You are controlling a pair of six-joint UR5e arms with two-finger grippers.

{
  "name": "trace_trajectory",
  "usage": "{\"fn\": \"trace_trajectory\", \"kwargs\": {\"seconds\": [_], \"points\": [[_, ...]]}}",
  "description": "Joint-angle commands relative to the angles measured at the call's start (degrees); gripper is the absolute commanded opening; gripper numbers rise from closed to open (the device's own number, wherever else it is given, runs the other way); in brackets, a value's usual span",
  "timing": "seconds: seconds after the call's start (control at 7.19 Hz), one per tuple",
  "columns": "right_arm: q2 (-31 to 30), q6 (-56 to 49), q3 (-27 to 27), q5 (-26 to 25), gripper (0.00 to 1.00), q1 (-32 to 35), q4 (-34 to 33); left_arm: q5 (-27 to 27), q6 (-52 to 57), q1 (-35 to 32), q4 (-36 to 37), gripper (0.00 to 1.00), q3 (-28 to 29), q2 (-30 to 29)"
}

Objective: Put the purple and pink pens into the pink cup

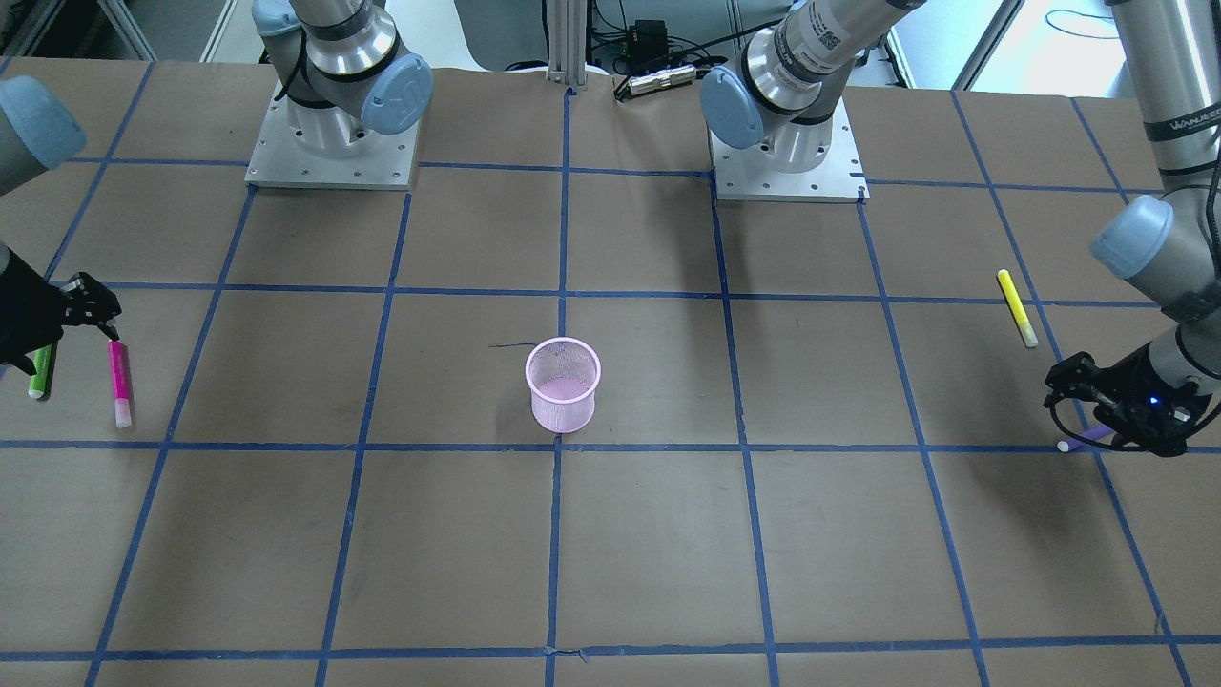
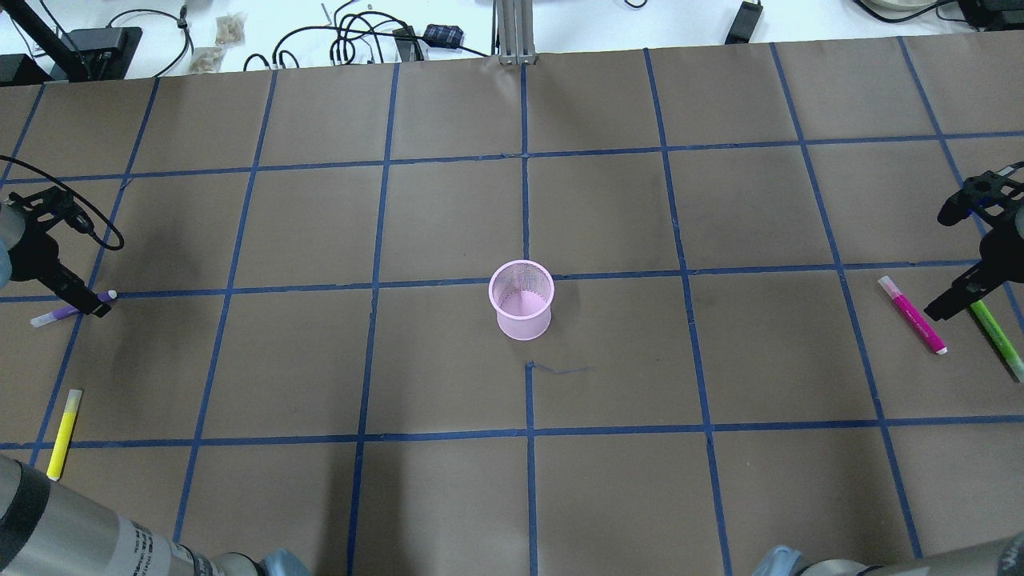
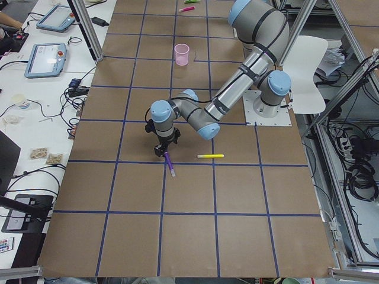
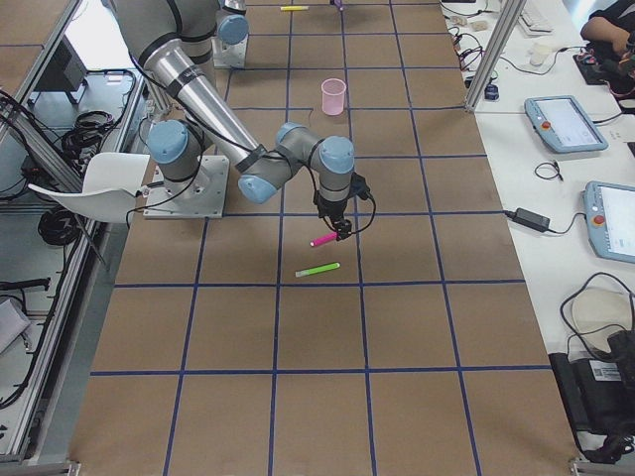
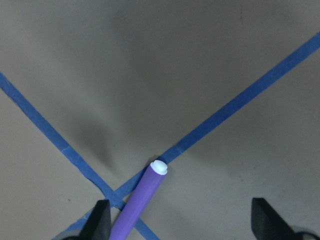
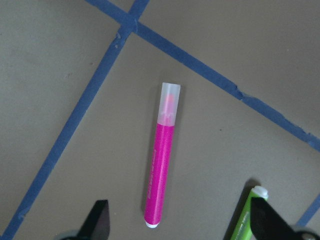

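Note:
The pink mesh cup (image 2: 521, 299) stands upright at the table's middle, also in the front view (image 1: 563, 384). The purple pen (image 2: 60, 314) lies flat at the far left. My left gripper (image 2: 80, 300) is low over it, open. In the left wrist view the purple pen (image 5: 140, 200) lies between the fingertips (image 5: 100, 222), close to one. The pink pen (image 2: 912, 314) lies flat at the far right. My right gripper (image 2: 948, 302) is open just above it. In the right wrist view the pink pen (image 6: 161, 175) lies between the fingers (image 6: 100, 220).
A green pen (image 2: 996, 330) lies beside the pink pen, close to one right finger, also in the right wrist view (image 6: 247, 215). A yellow pen (image 2: 63, 432) lies near the left arm, toward the robot. Blue tape lines (image 2: 525, 224) grid the brown table.

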Motion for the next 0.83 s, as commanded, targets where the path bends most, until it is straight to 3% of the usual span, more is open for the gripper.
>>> {"fn": "trace_trajectory", "kwargs": {"seconds": [0.0,0.28,0.42,0.7], "points": [[3.43,-0.83,0.55,-0.03,1.00,-0.53,-1.07,-0.26,2.80,0.63,4.06,1.00,-0.25,-2.04],[4.75,-0.57,0.55,-0.03,0.92,-1.15,-1.07,-0.08,3.17,0.81,4.07,1.00,-0.25,-2.84],[4.94,-0.31,0.64,-0.11,0.80,-1.15,-1.07,-0.08,3.26,0.81,4.07,0.95,-0.17,-2.84],[5.73,-0.30,0.73,-0.12,0.77,-1.15,-0.72,-0.17,3.17,0.81,4.07,0.79,-0.16,-3.10]]}}
